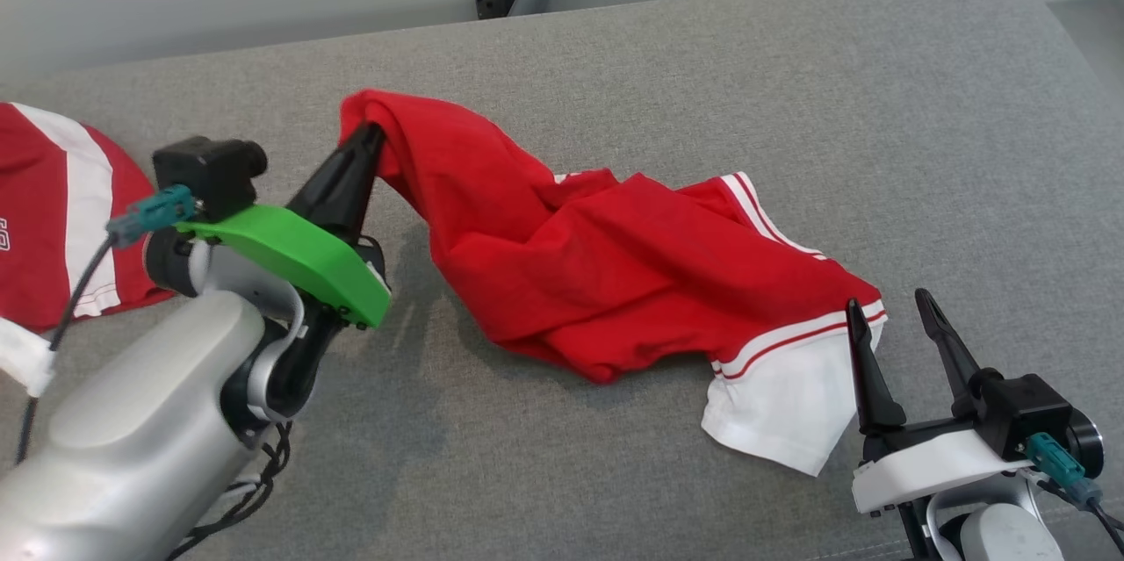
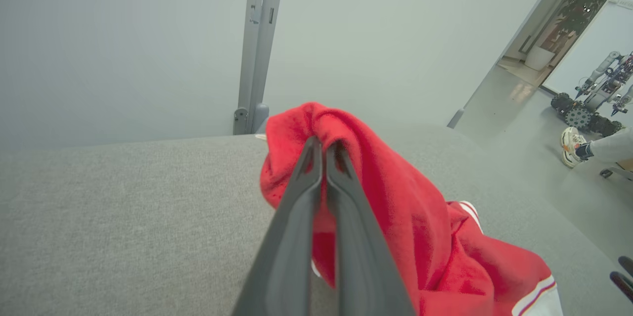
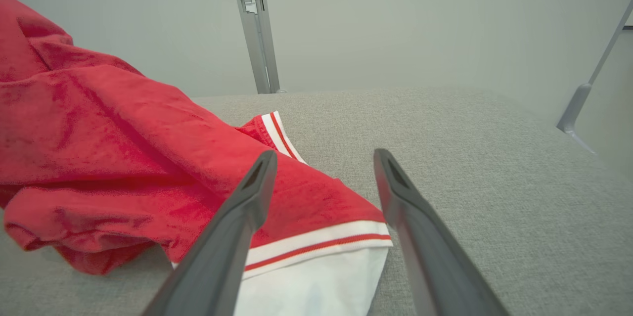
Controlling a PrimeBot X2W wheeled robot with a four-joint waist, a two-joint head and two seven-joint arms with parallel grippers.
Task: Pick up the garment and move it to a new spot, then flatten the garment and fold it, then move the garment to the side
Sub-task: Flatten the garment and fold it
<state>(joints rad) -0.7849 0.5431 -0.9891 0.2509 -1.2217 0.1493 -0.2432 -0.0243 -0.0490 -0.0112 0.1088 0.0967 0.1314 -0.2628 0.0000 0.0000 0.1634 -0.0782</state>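
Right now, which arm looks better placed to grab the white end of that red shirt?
The right. The right gripper is open right beside the white end of the garment, while the left gripper is shut on the garment's opposite red end, holding it raised.

The garment (image 1: pixel 615 271) is bright red, with a white panel edged in thin red-and-white stripes just beside the right gripper (image 1: pixel 889 302), whose fingers (image 1: pixel 869 368) are black and mount (image 1: pixel 922 464) white. The left gripper (image 1: pixel 369 140) has black fingers and a bright green mount. The cushion (image 1: pixel 790 87) beneath both is speckled grey.
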